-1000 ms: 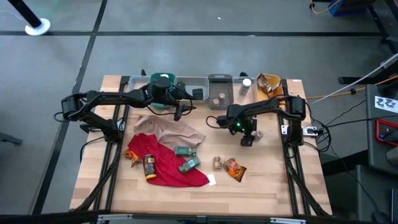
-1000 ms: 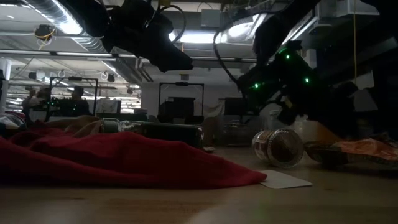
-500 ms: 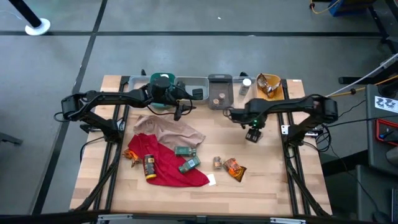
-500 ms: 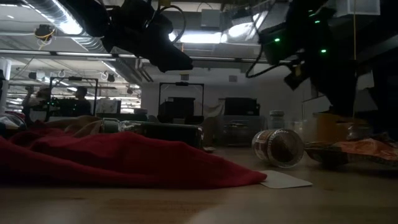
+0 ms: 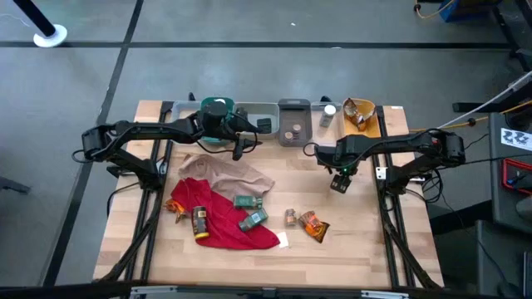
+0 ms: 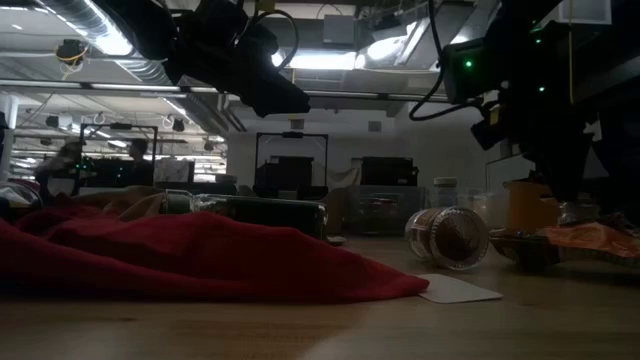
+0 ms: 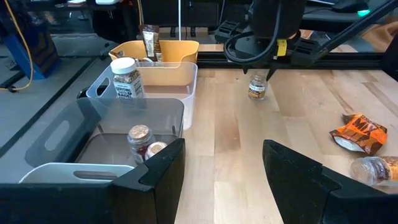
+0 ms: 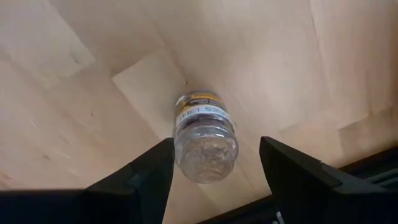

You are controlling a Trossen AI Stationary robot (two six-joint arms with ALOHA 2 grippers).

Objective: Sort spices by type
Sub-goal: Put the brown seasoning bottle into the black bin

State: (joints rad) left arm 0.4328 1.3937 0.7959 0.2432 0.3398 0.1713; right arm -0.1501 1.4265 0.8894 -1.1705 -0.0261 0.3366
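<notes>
My right gripper (image 5: 338, 183) hangs over the table's right half, pointing straight down, part open above a small clear spice jar (image 7: 257, 87) with a brown-yellow label. My left gripper (image 7: 221, 168) hovers open and empty near the far edge, beside the bins. Other spices lie at the middle. Two green boxes (image 5: 249, 210) and a dark jar (image 5: 199, 223) rest on the red cloth (image 5: 220, 232). A small jar (image 5: 290, 218) and an orange packet (image 5: 313, 224) lie on the bare wood. My right gripper has nothing between its two fingers, which come from above and point down. The jar stands upright below them, on the table.
Along the far edge stand a teal bin (image 5: 216, 108), a white bin (image 5: 259, 116), a grey bin (image 7: 143, 134) with small jars, a clear bin holding a white-capped jar (image 7: 124, 78), and a yellow bin (image 7: 165, 53) with packets. A tan cloth (image 5: 224, 173) lies above the red one.
My right gripper has risen and drawn back toward the table's right edge, tipping until it points straight down. The jar has stayed on the table.
</notes>
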